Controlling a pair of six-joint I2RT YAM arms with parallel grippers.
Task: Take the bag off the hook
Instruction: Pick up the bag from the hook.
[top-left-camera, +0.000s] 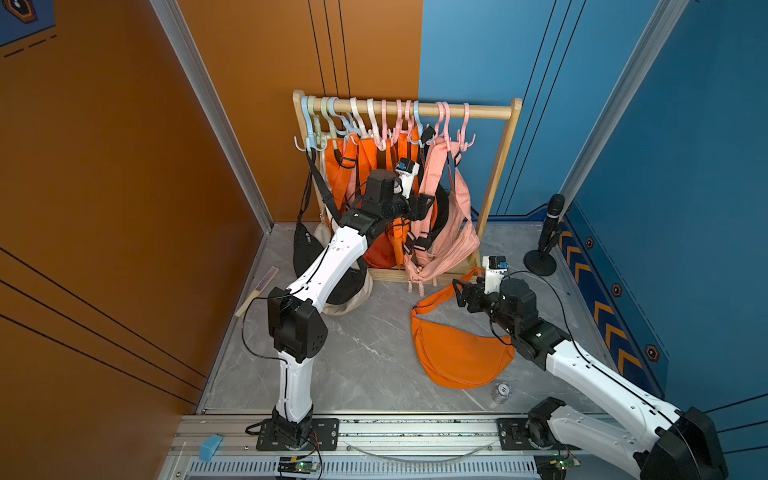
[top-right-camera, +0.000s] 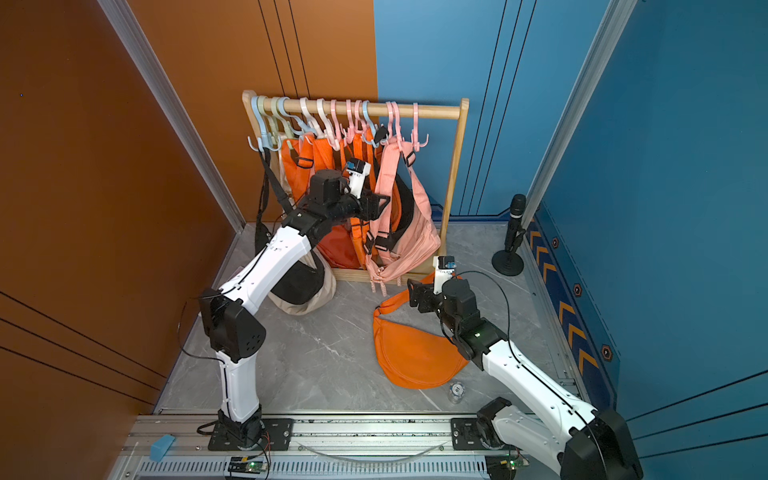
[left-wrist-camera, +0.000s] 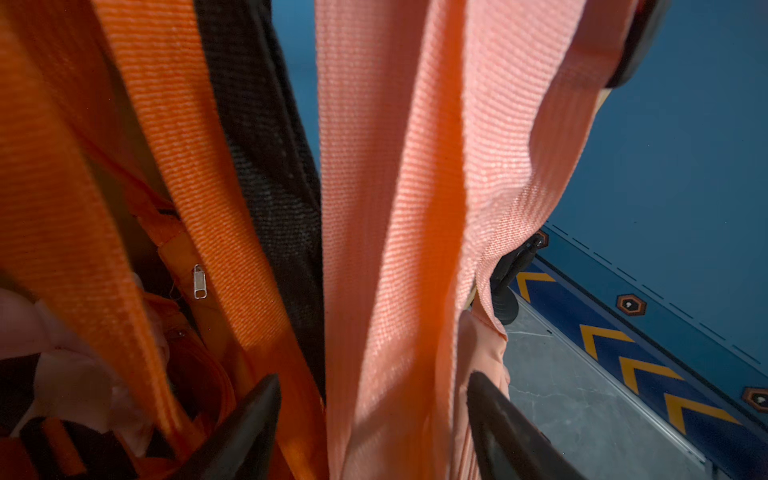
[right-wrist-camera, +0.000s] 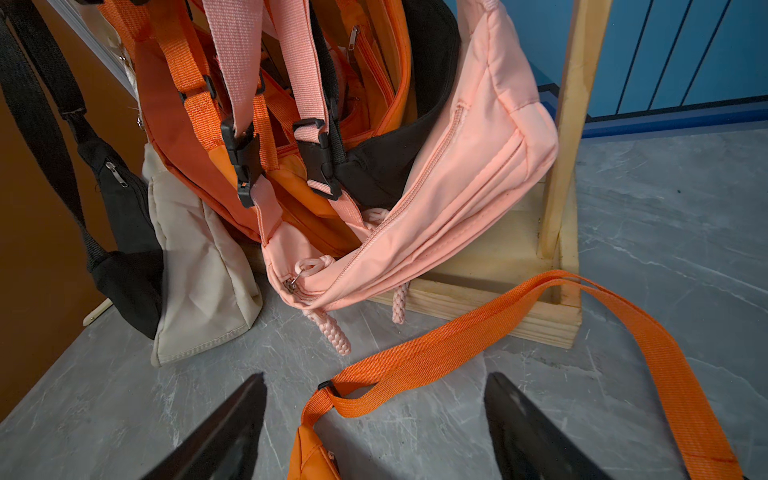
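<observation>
One orange bag (top-left-camera: 457, 353) lies on the floor, off the rack (top-left-camera: 496, 174); the pink bag (top-left-camera: 455, 241) hangs from its hook (top-left-camera: 441, 114). Left gripper (left-wrist-camera: 374, 378) straddles the pink strap (left-wrist-camera: 395, 208), jaws apart, not pinching (gripping and unhooking remain). Right gripper (right-wrist-camera: 376, 376) hovers wide open, empty, over the orange strap (right-wrist-camera: 436, 353). Bags look zipped; contents hidden.

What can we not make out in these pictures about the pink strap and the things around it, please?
- Which of the hooks carries the pink strap: the left wrist view cuts it off, and in both top views they crowd together, too small.
- Whether the left gripper touches that strap: its jaws straddle it, contact unclear.
- The black bag, lower part: hidden by the left arm in a top view.
</observation>
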